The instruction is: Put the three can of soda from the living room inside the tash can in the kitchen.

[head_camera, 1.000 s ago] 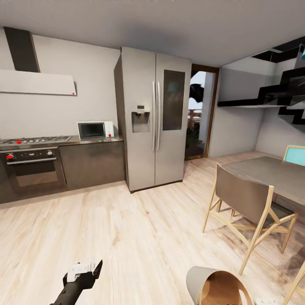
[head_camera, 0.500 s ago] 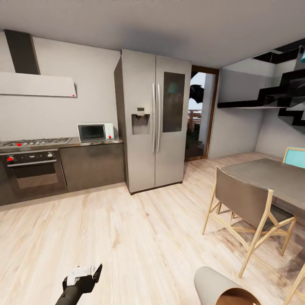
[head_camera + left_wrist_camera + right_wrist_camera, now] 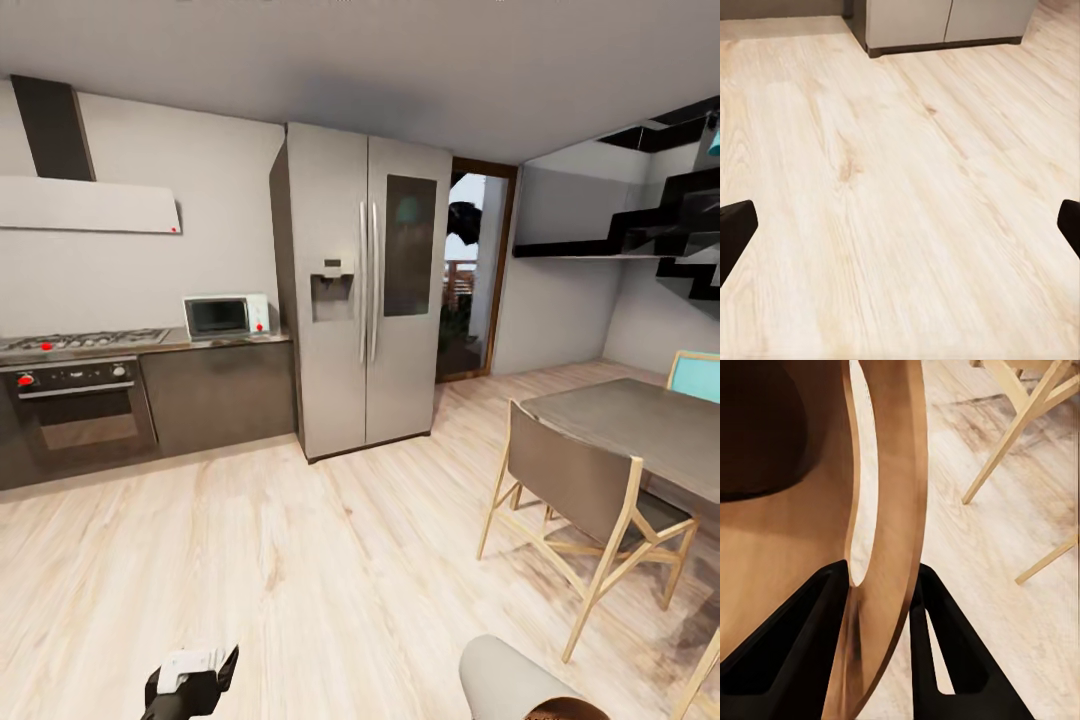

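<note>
Tash can point(image 3: 889, 510) wall is pinched by the right hand point(image 3: 881, 615); left hand point(image 3: 900, 225) spread wide.

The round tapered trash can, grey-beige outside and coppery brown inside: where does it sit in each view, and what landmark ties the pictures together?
Head view: the round tapered trash can is at the bottom edge, right of centre, tipped so its grey-beige outer wall faces the camera.
Right wrist view: its coppery wall is pinched between the right pincer fingers.
Left wrist view: not in it.
Shared landmark: the pale wooden plank floor; the wooden chair legs too.
</note>
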Available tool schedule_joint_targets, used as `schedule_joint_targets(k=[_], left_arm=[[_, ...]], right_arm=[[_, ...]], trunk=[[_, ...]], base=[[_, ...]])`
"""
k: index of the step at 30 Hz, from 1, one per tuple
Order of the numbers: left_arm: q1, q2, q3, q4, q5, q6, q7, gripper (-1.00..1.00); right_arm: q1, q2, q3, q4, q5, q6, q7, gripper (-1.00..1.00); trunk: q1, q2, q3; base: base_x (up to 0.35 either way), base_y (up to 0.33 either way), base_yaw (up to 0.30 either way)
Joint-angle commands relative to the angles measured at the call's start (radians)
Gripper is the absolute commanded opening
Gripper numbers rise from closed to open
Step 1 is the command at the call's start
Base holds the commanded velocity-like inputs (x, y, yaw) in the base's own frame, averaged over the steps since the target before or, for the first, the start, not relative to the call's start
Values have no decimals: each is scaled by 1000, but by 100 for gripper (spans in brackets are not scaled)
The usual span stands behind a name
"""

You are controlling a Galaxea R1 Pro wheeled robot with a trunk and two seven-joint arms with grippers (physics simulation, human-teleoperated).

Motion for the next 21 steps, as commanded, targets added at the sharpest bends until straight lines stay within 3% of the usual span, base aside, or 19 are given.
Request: schedule_joint_targets(k=[1, 21], left_arm=[[0, 0, 1, 3, -2, -1, 0, 100], [-1, 0, 1, 52, -5, -23, 0, 100]], right_arm=[[0, 0, -5, 0, -2, -6, 5, -100], [0, 0, -5, 33, -3, -16, 6, -100]], trunk=[[-4, 7, 3], [-81, 147, 66]], base=[[0, 0, 0], [0, 0, 0]])
